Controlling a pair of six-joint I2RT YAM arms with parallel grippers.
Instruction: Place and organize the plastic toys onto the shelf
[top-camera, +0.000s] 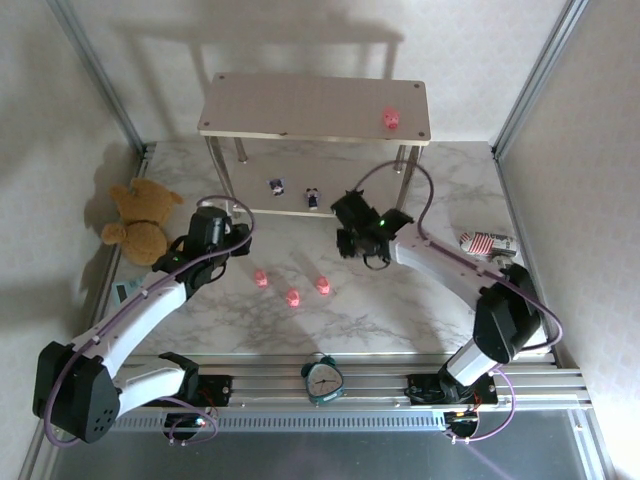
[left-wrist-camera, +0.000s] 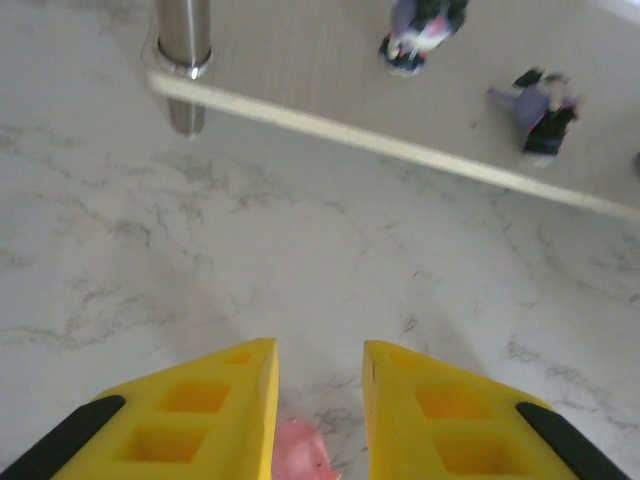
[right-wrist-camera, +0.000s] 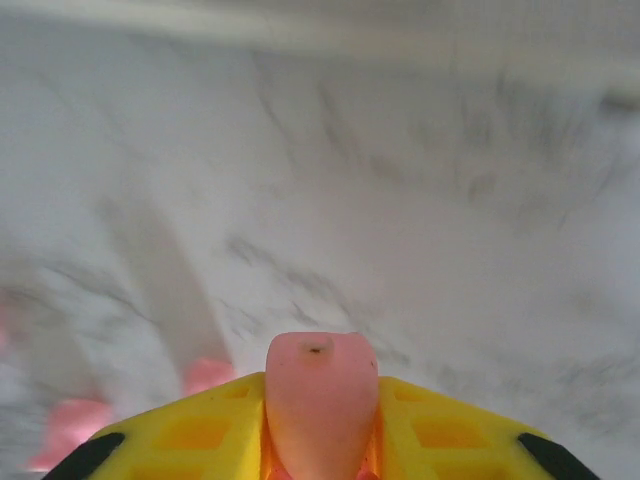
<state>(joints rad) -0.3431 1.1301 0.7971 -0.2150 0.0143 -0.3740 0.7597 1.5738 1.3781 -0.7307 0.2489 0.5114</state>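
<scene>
Pigs (top-camera: 293, 297): 3 pink, loose in a cluster on the table (top-camera: 420, 320), near its middle.
Left gripper (left-wrist-camera: 318, 345): just beyond the cluster, jaws a little apart and empty.
Right gripper (right-wrist-camera: 320, 382): pinching a held pig (right-wrist-camera: 320, 362) above the table, near the shelf front.
Shelf (top-camera: 300, 105), lower board: 3 figurines (top-camera: 277, 185) near its front edge, apart from each other.
Shelf, top board: 1 top pig (top-camera: 391, 118) near the right end.
</scene>
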